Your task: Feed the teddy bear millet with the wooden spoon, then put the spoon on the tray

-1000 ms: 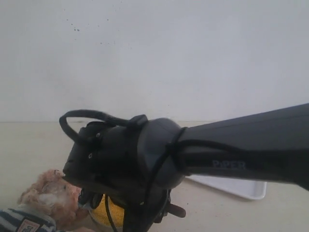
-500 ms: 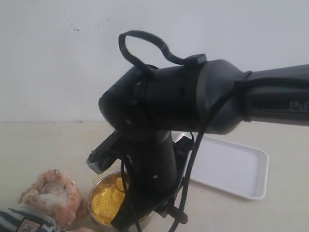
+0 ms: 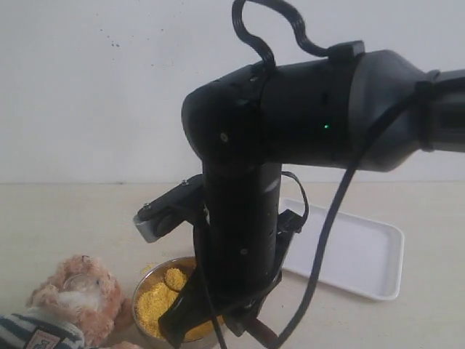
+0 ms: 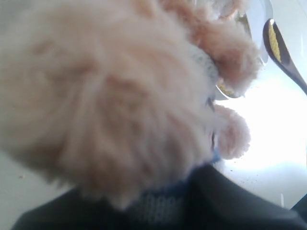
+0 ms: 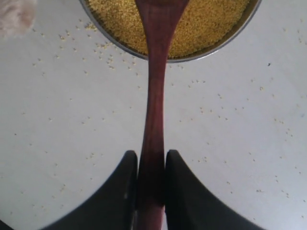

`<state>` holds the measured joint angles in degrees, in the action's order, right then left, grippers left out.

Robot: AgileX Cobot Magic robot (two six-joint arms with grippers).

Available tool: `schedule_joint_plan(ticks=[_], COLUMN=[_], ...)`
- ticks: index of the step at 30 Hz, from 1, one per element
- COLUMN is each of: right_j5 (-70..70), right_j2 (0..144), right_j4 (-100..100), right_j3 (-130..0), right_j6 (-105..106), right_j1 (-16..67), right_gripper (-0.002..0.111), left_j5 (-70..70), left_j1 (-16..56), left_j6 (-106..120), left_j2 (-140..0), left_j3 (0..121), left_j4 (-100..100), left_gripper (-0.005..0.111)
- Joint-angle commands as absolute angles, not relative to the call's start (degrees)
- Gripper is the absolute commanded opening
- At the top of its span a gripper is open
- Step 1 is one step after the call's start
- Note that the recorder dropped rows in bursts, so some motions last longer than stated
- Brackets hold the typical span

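Watching fluffy light-brown teddy bear [image 3: 73,294] at left, left pincer [image 4: 153,213] buried in fur: grip, I cannot tell. Shiny round metal bowl [image 3: 142,291] of yellow millet [image 3: 154,309] beside it; right pincer [image 5: 151,155] clamps the dark reddish wooden spoon [image 5: 153,115] above. Flat white rectangular tray [image 3: 363,254] sits right.

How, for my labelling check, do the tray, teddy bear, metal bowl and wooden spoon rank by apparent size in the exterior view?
1-2. tray and teddy bear, about alike; the frame crops the bear.
3. metal bowl, partly behind the arm.
4. wooden spoon, only its tip showing.
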<state>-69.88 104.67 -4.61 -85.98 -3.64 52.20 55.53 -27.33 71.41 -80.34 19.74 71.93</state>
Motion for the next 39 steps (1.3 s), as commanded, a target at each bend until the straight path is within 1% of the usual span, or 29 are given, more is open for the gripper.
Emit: schedule_joint_plan(ticks=[1, 13, 17, 25, 34, 39], right_j5=[-69.96, -69.96, -69.96, -69.96, -69.96, -69.96], right_j2=[103.05, 101.72, 101.72, 102.99, 110.87, 113.78], right_j4=[-3.29, -3.29, -6.31, -11.07, -14.87, -15.69], right_j3=[-84.33, -84.11, -84.55, -90.81, -100.74, -102.78], right_j6=[-2.72, -1.5, -0.83, -0.83, -0.83, -0.94], right_j1=[51.95, 52.05, 54.35, 58.74, 63.74, 64.63], right_gripper=[0.008, 0.008, 0.008, 0.008, 0.008, 0.008], left_j5=[56.26, 56.26, 56.26, 56.26, 56.26, 56.26], left_j1=[-27.49, -27.49, -27.49, -27.49, -27.49, -27.49], left_j6=[71.67, 71.67, 71.67, 71.67, 71.67, 71.67], left_j2=[-79.84, -79.84, -79.84, -79.84, -79.84, -79.84], left_j3=[19.55, 19.55, 19.55, 19.55, 19.55, 19.55], left_j4=[73.04, 73.04, 73.04, 73.04, 73.04, 73.04], left_gripper=[0.004, 0.004, 0.004, 0.004, 0.004, 0.004])
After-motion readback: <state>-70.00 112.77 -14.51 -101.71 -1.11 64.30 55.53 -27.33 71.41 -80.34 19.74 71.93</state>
